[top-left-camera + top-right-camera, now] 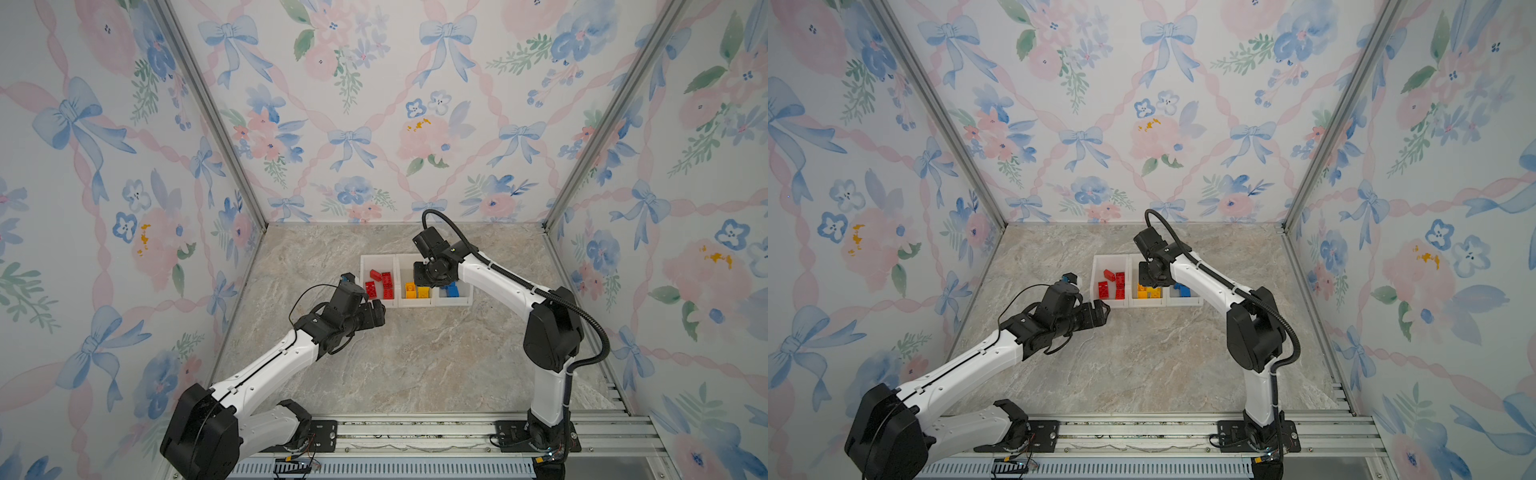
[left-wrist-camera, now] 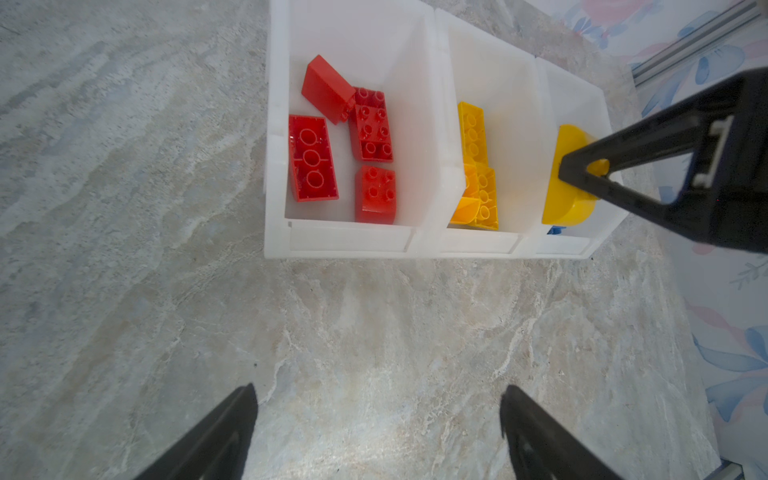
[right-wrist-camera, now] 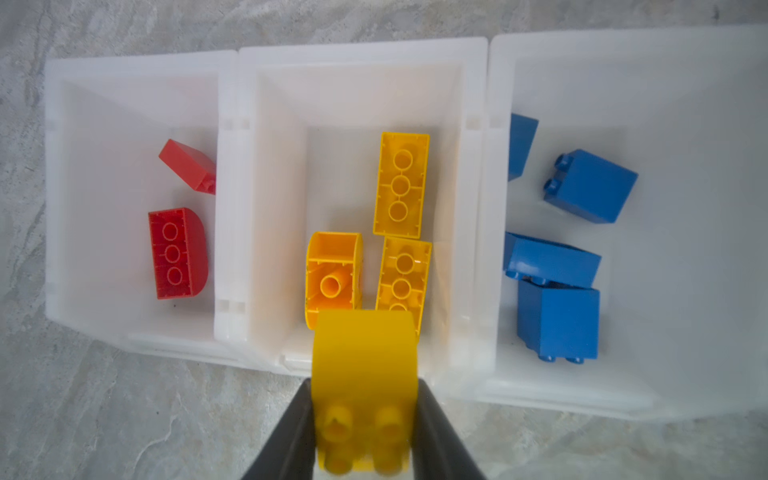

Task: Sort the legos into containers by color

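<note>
Right claw [image 3: 365, 384]: clamped on the yellow brick [image 3: 363, 353], one finger on each side face.
Left claw [image 2: 379, 390]: fingers wide apart and empty, hanging over bare desk [image 2: 374, 324] just in front of the red end of the row.
Containers [image 1: 415, 304]: three joined bins in one row towards the back edge of the desk, about midway across. The red bricks [image 2: 313, 158] are in the left bin, the yellow ones [image 3: 401, 185] in the middle and the blue ones [image 3: 590, 185] in the right.
Where my brick is: in the air above the row. In my right wrist view its far end is over the front wall of the middle bin.
Step in hand: the drop into the middle bin, as I judge it.
Doing it well: I'd carry it a touch further towards the back edge so the whole brick clears the front wall. I'd keep centred between the two dividers, come low, then part the fingers. Let go from here, it could catch the rim or tip onto the desk.
Which way it points: studs turned back towards my wrist, smooth rounded end leading towards the bin.
Long axis: seems to run along my fingers; how steeply, I cannot tell.
Room below: two yellow bricks crowd the front of that bin and a third lies behind them on the right; the free floor lies towards its back left corner.
</note>
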`<state>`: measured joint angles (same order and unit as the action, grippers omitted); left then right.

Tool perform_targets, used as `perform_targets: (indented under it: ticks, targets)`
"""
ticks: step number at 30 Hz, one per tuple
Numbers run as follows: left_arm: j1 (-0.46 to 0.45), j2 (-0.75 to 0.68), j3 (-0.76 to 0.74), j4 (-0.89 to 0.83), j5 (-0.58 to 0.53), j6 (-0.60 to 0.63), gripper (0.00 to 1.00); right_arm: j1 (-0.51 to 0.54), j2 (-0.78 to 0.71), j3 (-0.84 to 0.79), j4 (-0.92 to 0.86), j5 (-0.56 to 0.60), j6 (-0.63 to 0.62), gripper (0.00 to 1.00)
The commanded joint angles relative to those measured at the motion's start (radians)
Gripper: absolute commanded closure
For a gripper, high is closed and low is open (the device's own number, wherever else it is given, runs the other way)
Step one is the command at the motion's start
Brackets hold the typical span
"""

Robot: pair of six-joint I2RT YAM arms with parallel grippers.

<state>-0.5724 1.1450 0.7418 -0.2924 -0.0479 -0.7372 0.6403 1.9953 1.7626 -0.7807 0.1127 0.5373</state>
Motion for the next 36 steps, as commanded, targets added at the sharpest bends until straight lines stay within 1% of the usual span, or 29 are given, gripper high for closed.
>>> perform_targets:
  ticks: [1, 8, 12, 29, 31, 33, 36]
  targets:
    - [0.005, -0.025, -0.020, 0.005, -0.018, -0.012, 0.07, -0.014, 0.066, 0.072, -0.005, -0.017, -0.039, 0.63]
    - [0.005, -0.027, -0.025, 0.004, -0.023, -0.018, 0.07, -0.033, 0.201, 0.208, -0.044, -0.023, -0.081, 0.63]
    - [0.004, -0.026, -0.024, 0.004, -0.026, -0.019, 0.07, -0.043, 0.237, 0.238, -0.058, -0.022, -0.094, 0.63]
    - [0.004, -0.010, -0.019, 0.006, -0.044, -0.033, 0.07, -0.076, 0.230, 0.179, -0.054, -0.029, -0.111, 0.62]
    - [0.005, -0.011, -0.018, 0.005, -0.042, -0.032, 0.06, -0.076, 0.232, 0.180, -0.055, -0.030, -0.114, 0.59]
    - [0.004, -0.013, -0.019, 0.005, -0.041, -0.032, 0.06, -0.077, 0.229, 0.185, -0.058, -0.034, -0.117, 0.51]
    - [0.004, -0.022, -0.023, 0.004, -0.042, -0.034, 0.06, -0.077, 0.217, 0.182, -0.058, -0.041, -0.116, 0.42]
